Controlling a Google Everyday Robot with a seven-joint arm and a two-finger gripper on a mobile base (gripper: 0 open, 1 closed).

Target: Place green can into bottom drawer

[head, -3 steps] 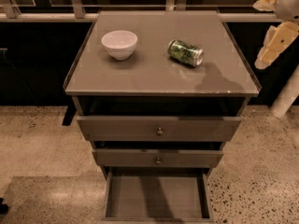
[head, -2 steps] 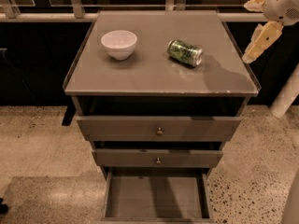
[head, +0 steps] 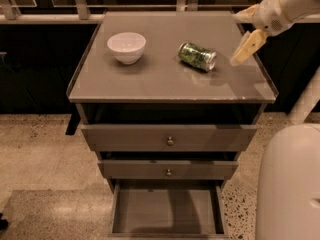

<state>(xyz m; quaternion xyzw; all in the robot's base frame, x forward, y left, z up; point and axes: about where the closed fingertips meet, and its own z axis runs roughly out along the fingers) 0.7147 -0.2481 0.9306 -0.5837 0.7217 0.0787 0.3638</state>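
Observation:
The green can point(head: 197, 56) lies on its side on the cabinet top point(head: 150, 79), right of centre. My gripper point(head: 240, 38) hangs over the top's right edge, just right of the can and apart from it. Its two pale fingers point(head: 246, 46) are spread open and hold nothing. The bottom drawer point(head: 167, 214) is pulled out at the foot of the cabinet, and its flat floor is bare.
A white bowl point(head: 126, 46) stands on the top, left of the can. The two upper drawers point(head: 170, 140) with round knobs stick out slightly. A white part of the robot point(head: 290, 184) fills the lower right. A railing point(head: 80, 1) runs behind the cabinet.
My gripper has moved left and down, from beyond the right edge towards the can. The white robot part has come into view at the lower right. The can and the bowl have not moved.

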